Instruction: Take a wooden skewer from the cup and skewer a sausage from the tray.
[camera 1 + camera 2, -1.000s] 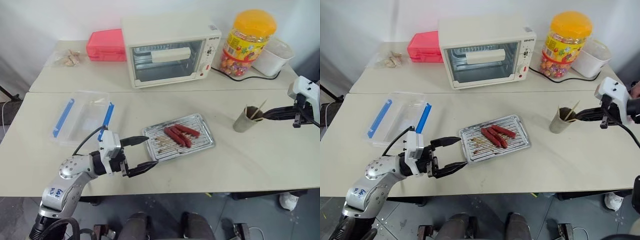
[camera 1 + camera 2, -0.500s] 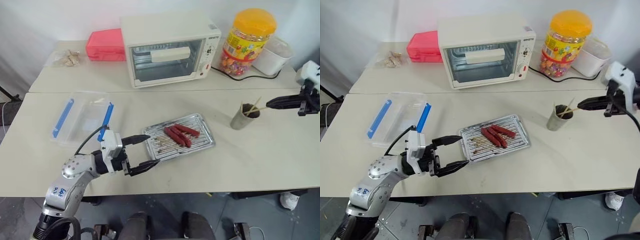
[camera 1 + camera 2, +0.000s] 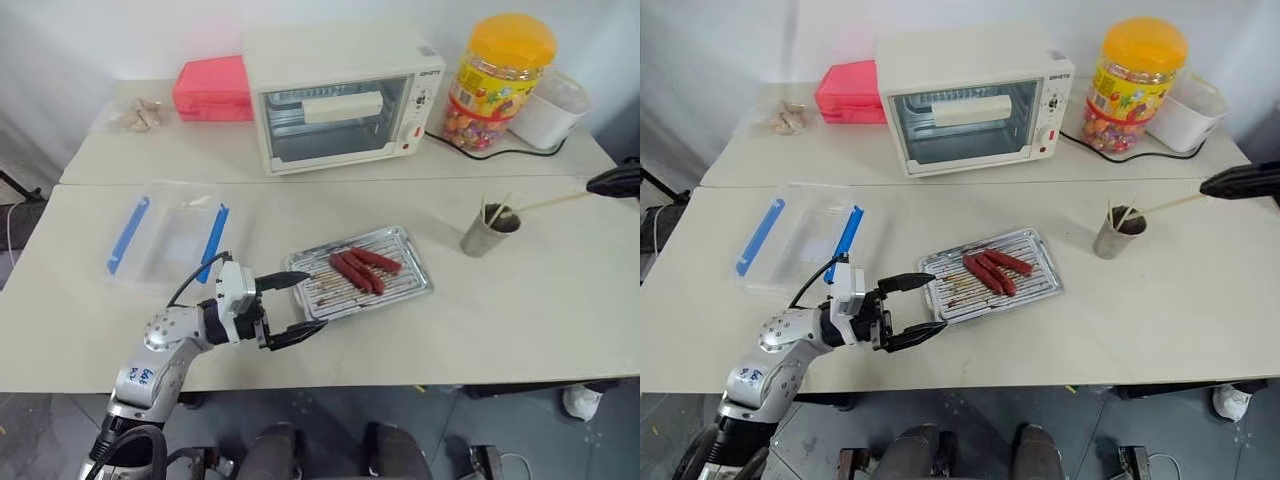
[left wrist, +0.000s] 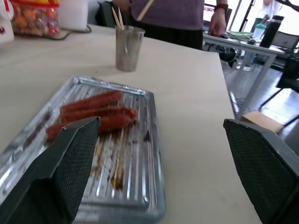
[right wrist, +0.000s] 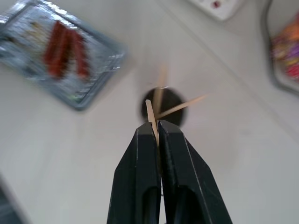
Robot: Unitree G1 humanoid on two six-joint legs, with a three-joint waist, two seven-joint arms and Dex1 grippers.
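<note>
Left eye view: a pale table is seen spread across the scene, with a second table surface set behind it. On the rear surface a cream toaster oven is placed, with a pink box to one side and a yellow-lidded candy jar and a white tub to the other. A clear plastic box with blue clips is laid on the front table, near the left arm.

Near the middle of the front table the tray is set at a slant, and three sausages are lain side by side, touching, in its far half. The left hand is held level just beside the tray's near corner, its two black fingers spread wide, with nothing between them.

Well to the right of the tray the cup is stood upright, with a few sticks leaning in it. At the right edge the right hand is raised above the table, its fingers pressed together on one wooden skewer. The skewer is stretched from the fingertips down towards the cup's rim; whether its lower end is out of the cup cannot be told.
</note>
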